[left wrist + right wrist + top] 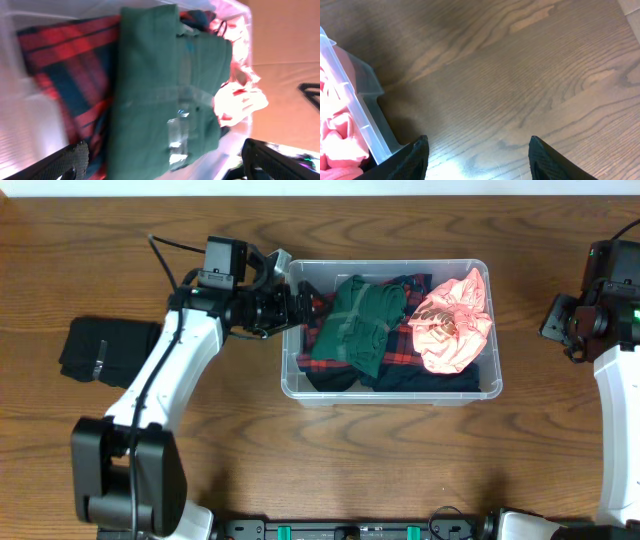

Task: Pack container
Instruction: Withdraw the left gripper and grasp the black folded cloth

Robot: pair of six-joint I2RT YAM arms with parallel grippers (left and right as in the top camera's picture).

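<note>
You have a brown wooden table (400,470) in front of you. The container (390,394) sits on it a little right of the middle, between your two arms. It is clear, so you can see the clothes through its walls. Inside, a red and dark checked cloth (322,348) lies at the left end. A folded green piece (362,325) lies on top of it, near the middle. A crumpled pink piece (452,330) fills the right end and lies close to the green one. A folded black cloth (100,350) lies by itself on the table, well off to the left of the container.

Your left gripper (303,305) reaches over the left rim of the container. In the left wrist view its two fingers (70,159) are far apart, one at each bottom corner, with the green piece and the checked cloth below them. They hold nothing. You cannot tell if they touch the clothes.

Your right gripper (558,320) hangs off to the right of the container, apart from it. In the right wrist view its fingers (412,157) are partly spread, with only bare wood between them. One corner of the container, with pink showing inside, is at the left edge of that view.
</note>
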